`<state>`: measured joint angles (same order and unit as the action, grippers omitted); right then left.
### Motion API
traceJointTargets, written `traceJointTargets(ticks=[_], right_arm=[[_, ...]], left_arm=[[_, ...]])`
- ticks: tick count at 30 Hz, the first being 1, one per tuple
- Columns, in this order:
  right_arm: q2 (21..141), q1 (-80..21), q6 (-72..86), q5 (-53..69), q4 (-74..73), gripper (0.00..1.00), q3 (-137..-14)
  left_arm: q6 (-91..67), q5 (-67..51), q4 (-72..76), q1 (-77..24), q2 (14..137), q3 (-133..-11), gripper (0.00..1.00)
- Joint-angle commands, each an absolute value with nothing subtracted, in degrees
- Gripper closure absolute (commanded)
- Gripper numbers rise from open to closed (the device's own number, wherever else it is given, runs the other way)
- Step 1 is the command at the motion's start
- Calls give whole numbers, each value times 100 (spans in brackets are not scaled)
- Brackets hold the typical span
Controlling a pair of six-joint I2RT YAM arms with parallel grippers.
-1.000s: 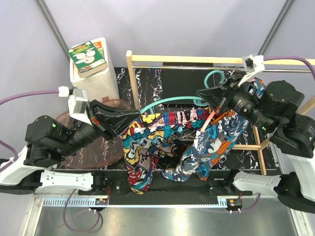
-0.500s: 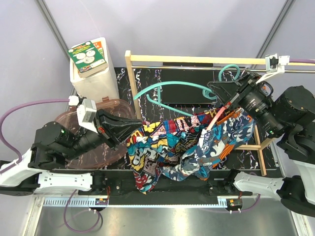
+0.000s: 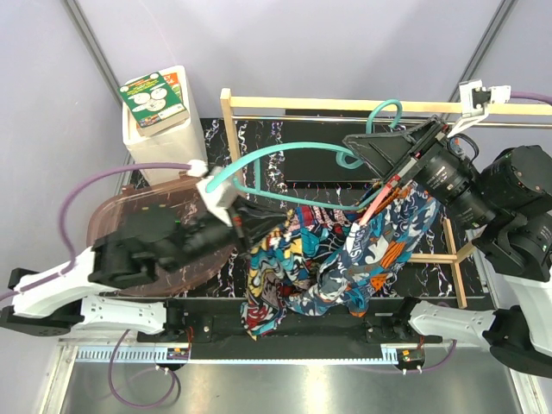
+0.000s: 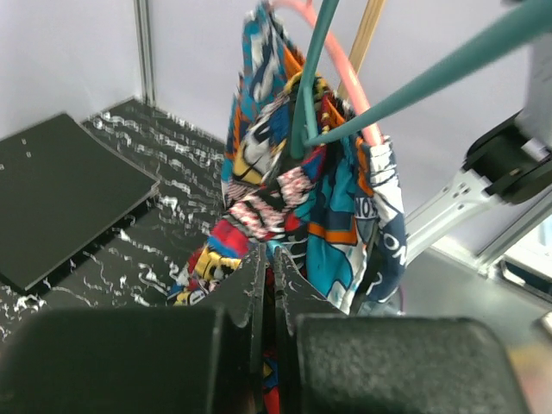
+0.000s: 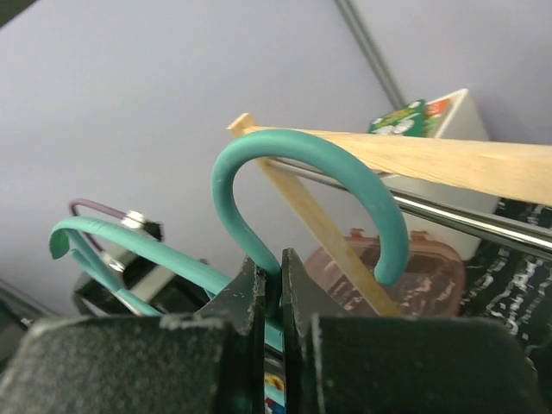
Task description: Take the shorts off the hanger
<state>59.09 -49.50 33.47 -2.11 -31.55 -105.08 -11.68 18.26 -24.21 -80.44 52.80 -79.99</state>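
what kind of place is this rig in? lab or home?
Looks like a lab test cell, not a home: plain panel walls with metal framing, left arm and right arm mounted side by side, and a small wooden rack on a black marbled mat.

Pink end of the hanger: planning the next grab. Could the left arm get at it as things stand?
Likely not: the left tool is shut on the shorts, and the hanger's pink end sits farther right, partly buried in fabric.

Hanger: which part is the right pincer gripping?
The teal hanger, pinched at its neck below the hook by the right pincer; the pink end is part of the same hanger.
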Motion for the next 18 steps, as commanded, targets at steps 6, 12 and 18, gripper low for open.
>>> traceJointTargets(ticks=[6,12,18], right_arm=[[5898,-4957,3683,352,-2013,100,-10529],[5836,-4957,3604,141,-1969,100,-10503],[5792,-4957,3551,53,-2021,100,-10424]], left_arm=[[-1265,2144,-2723,-7831,5370,-8332,100],[-1240,2425,-3716,-7532,5151,-8701,100],[-871,3295,-4920,-7506,5045,-9526,100]])
